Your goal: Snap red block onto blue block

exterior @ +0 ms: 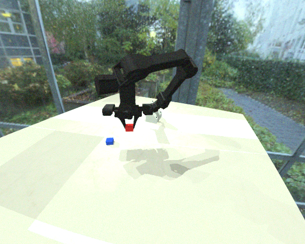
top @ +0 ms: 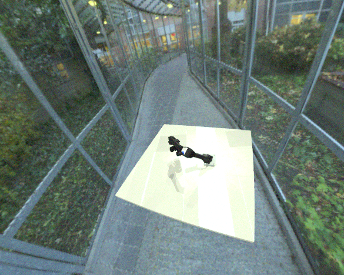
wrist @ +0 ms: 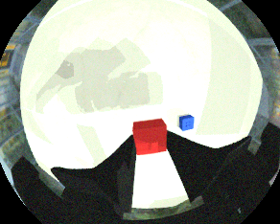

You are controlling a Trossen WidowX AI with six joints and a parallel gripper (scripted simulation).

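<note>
"What have I got in the tool?"

"Your black parallel-jaw gripper (exterior: 129, 126) (wrist: 150, 135) is closed partway, its fingers stopped against the small red box-shaped block (exterior: 129, 127) (wrist: 150, 137). It has a grip on that and nothing else. You're carrying the block above the pale, flat tabletop (top: 166, 189) (exterior: 157, 204) (wrist: 182, 29)."

"And the target?"

"The small blue box-shaped block (top: 183, 153) (exterior: 109, 141) (wrist: 186, 123) sits on the tabletop, apart from the red one. In the wrist view it's off to the right of your load, and I'd say small round marks show on it. The two aren't joined yet."

"How should I take it over?"

"Keep the squeeze firm and stay high while you travel sideways. Don't start down until red is centred over blue, and turn the wrist if their edges don't run parallel. Keep the red block's underside level."

"Then push?"

"Straight down, slowly at first. If you come in off-centre, you could shove the blue block away or tip the red one in your fingers. Once they meet squarely, press until it seats, then open wide and lift straight up, so you don't drag them apart."
</note>
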